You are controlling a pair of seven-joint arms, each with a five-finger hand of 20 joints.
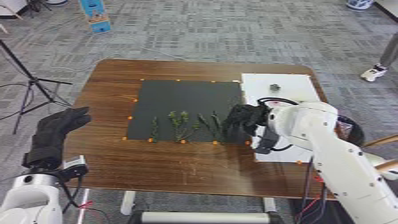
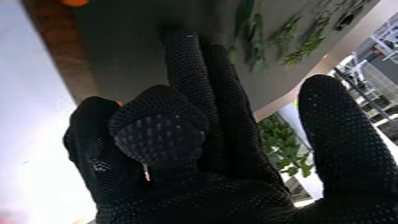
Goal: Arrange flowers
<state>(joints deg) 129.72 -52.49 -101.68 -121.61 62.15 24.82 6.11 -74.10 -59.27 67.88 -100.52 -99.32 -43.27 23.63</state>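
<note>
Well, over on the counter (image 1: 178,172) the green stems (image 1: 179,125) lie spread side by side on the near half of the dark mat (image 1: 187,92), tops pointing away from the robot. The right hand (image 1: 242,121) is just beside them, by the border between the mat and the white board (image 1: 293,82). In the right wrist view I see its thumb straight and well apart from the fingers, some of those straight, others loosely bent; whether it has hold of anything, I cannot tell. Leaves (image 2: 282,145) show beyond the mat there too. A small grey lump (image 1: 274,87) sits on the board's far part. The left hand (image 1: 59,127) is out by the counter's left edge, fingers stretched forward, loose and empty.
</note>
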